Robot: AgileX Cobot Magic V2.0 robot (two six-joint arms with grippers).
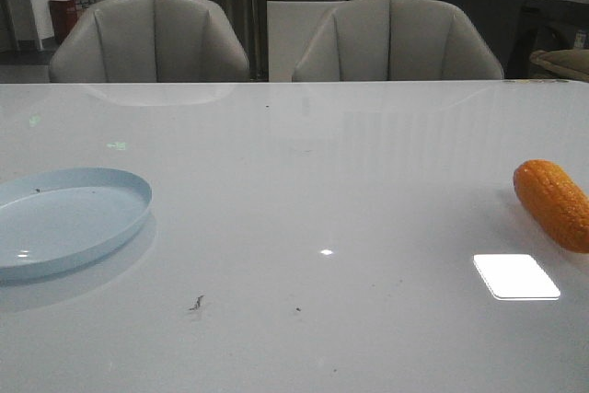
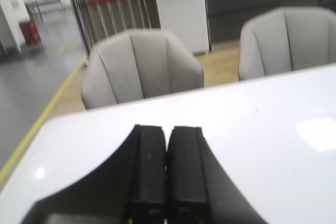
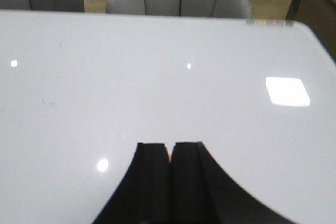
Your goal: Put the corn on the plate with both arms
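Observation:
The corn point(image 1: 552, 202), an orange-yellow cob, lies on the white table at the far right of the front view, partly cut off by the frame edge. The pale blue plate point(image 1: 69, 220) sits empty at the far left. Neither gripper shows in the front view. My left gripper point(image 2: 167, 129) is shut and empty above bare table. My right gripper point(image 3: 170, 145) is shut, and a thin sliver of orange corn point(image 3: 170, 156) shows through the slit between its fingers, from behind them.
Two grey chairs point(image 1: 152, 39) point(image 1: 396, 39) stand behind the table's far edge. A bright lamp reflection point(image 1: 515, 276) lies on the tabletop just in front of the corn. A few small dark specks point(image 1: 196, 302) sit on the table.

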